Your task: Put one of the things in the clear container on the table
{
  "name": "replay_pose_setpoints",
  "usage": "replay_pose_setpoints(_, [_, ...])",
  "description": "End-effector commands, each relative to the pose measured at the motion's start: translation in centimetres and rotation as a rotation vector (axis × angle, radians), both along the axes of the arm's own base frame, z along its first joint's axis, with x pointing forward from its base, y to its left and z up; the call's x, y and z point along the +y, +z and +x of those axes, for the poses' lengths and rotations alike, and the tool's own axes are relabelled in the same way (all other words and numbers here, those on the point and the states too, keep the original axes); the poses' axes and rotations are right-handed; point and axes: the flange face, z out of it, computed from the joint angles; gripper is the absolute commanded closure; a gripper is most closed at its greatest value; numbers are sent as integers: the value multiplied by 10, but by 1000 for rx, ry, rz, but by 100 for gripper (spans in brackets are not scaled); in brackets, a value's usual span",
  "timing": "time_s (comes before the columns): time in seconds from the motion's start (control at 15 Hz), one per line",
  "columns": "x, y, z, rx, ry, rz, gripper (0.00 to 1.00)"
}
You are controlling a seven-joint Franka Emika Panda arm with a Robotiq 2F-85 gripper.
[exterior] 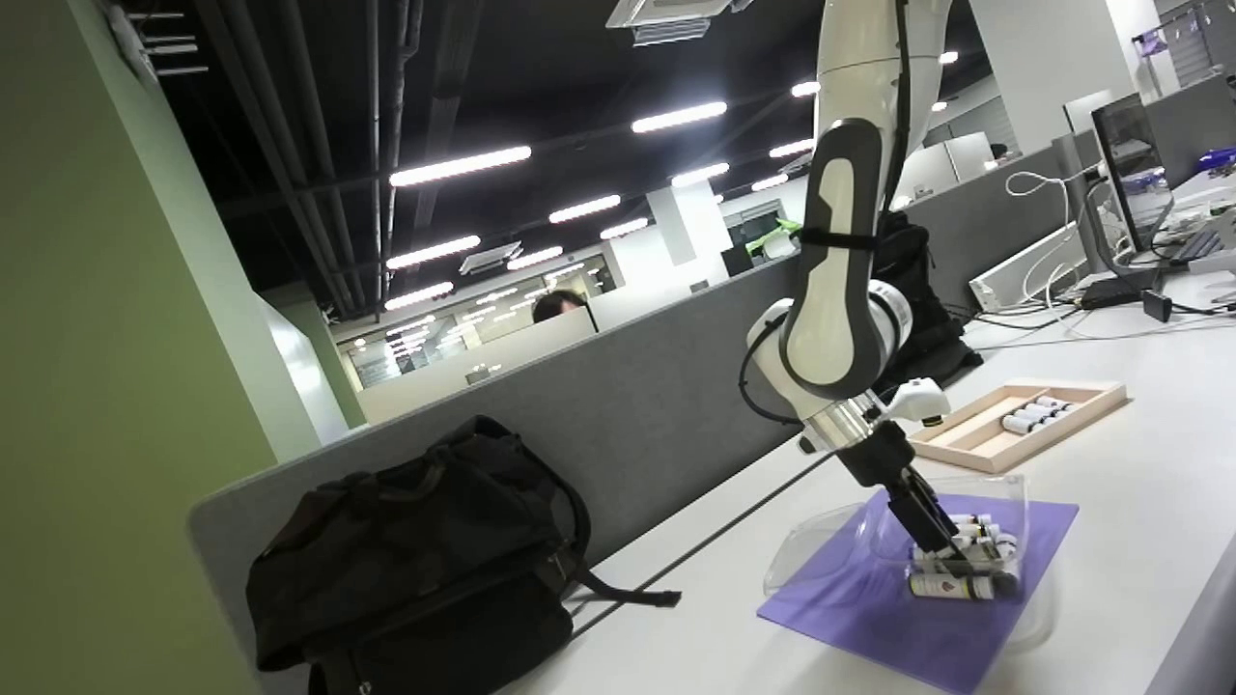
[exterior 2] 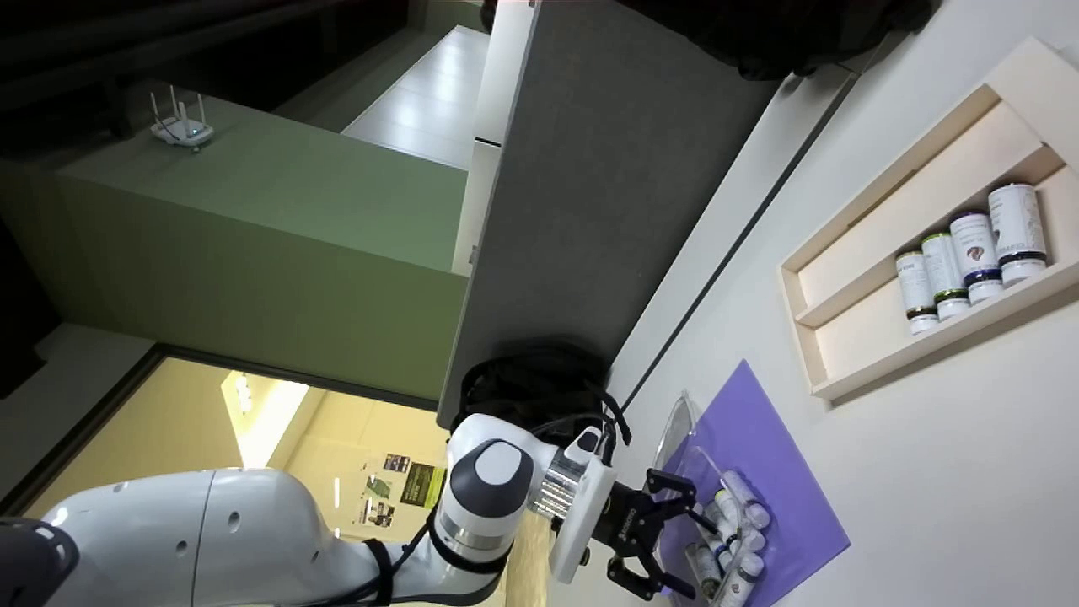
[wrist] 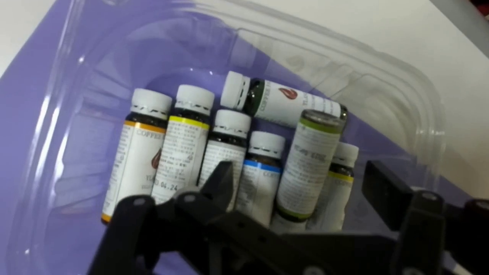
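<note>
The things are small white-labelled bottles with white caps, several of them inside the clear container. The clear container's rim shows in an exterior view (exterior: 1014, 483) and its wall in the wrist view (wrist: 72, 172). A green-banded bottle (wrist: 309, 164) lies tilted over others, cap end down. Another bottle (wrist: 290, 99) lies crosswise at the far side. My gripper (wrist: 300, 179) is open over the container, its fingers on both sides of the green-banded, blue-banded and yellow-banded bottles. In an exterior view the gripper (exterior 2: 698, 556) is also spread. The table (exterior: 1139, 541) is pale grey-white.
A purple mat (exterior: 869, 627) lies under the container, whose open lid (exterior: 816, 550) hangs to one side. A wooden-framed tray (exterior 2: 877, 364) holds several bottles (exterior 2: 952, 265). A grey partition (exterior: 676, 415) runs along the table, with a black bag (exterior: 415, 550) against it.
</note>
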Motion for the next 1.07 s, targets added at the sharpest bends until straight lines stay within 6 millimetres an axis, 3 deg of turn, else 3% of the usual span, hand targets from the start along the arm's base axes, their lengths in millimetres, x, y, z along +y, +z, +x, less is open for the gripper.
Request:
replay_pose_setpoints(0.0, [0,-1,3,8,-11,-12,39])
replay_pose_setpoints(0.53, [-4,4,4,50,-30,-34,86])
replay_pose_setpoints(0.8, [-8,31,1,41,-42,-88,88])
replay_pose_setpoints(1.0, [-26,54,3,4,-86,-100,88])
